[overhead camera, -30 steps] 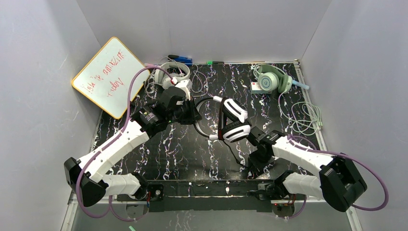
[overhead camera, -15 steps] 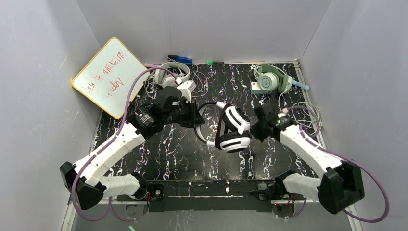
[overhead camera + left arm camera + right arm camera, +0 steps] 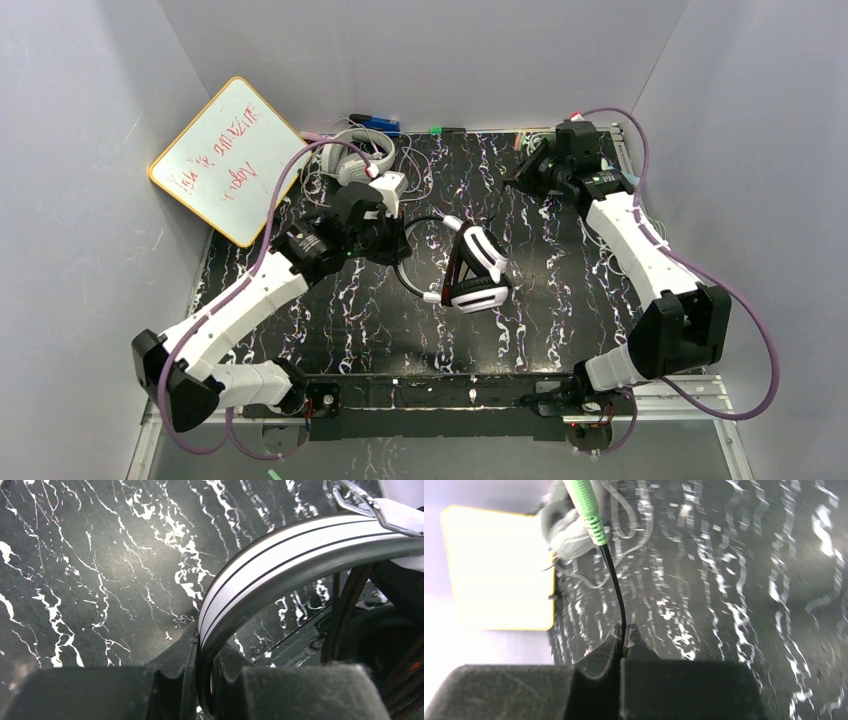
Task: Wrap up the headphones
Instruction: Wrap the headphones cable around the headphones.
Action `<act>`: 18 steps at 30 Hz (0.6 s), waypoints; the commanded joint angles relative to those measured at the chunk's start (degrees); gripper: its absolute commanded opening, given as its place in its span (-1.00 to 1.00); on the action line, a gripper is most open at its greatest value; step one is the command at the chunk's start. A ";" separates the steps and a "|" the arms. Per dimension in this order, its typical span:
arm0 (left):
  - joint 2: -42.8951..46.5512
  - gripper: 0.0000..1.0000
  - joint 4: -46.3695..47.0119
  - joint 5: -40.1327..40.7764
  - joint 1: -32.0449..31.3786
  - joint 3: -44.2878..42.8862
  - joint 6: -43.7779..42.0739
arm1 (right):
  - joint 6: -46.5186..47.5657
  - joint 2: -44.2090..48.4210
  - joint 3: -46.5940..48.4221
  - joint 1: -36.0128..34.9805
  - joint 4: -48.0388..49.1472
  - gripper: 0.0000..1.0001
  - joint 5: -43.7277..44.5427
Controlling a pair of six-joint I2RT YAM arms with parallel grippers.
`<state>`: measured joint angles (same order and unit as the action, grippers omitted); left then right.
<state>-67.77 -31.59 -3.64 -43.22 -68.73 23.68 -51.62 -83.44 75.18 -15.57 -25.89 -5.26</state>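
Right hand (image 3: 528,178), closed on the black cable (image 3: 616,592), has swung to upper right; headphones (image 3: 478,270), clamped by left hand (image 3: 396,243), lie lower left.

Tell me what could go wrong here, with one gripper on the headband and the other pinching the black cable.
The right gripper pinches the thin black cable only at its fingertips, near the green plug; a tug might slip it free.
The left gripper grips the black-and-white headset by its narrow headband; cable tension could twist it loose.
The grey headset and its loose cable lie close by the left gripper and may snag.
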 commanded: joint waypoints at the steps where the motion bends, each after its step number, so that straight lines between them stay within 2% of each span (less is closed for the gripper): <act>1: -2.66 -1.00 -1.27 -1.61 -0.54 0.70 -1.80 | 10.11 3.55 3.76 0.81 15.65 -0.97 -12.71; 6: -5.86 -1.00 -1.20 0.73 -0.55 0.30 -1.69 | 15.21 6.24 1.77 0.50 22.72 -0.97 -29.29; 8: -7.09 -1.00 -1.20 0.40 -0.55 -0.18 -1.23 | 16.76 7.17 0.46 -0.30 23.96 -0.97 -32.51; 13: -9.96 -1.00 -1.20 -2.15 -0.67 -0.84 -0.83 | 18.88 11.02 -4.24 -3.79 29.98 -0.97 -33.92; 18: -11.05 -1.00 -1.88 -1.00 -0.99 -0.59 -0.81 | 23.39 11.57 -2.32 -8.78 28.15 -0.97 -34.08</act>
<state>-79.18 -31.94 -2.33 -43.64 -67.99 22.48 -33.41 -73.82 70.85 -21.10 -3.88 -36.45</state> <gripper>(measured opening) 0.076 0.041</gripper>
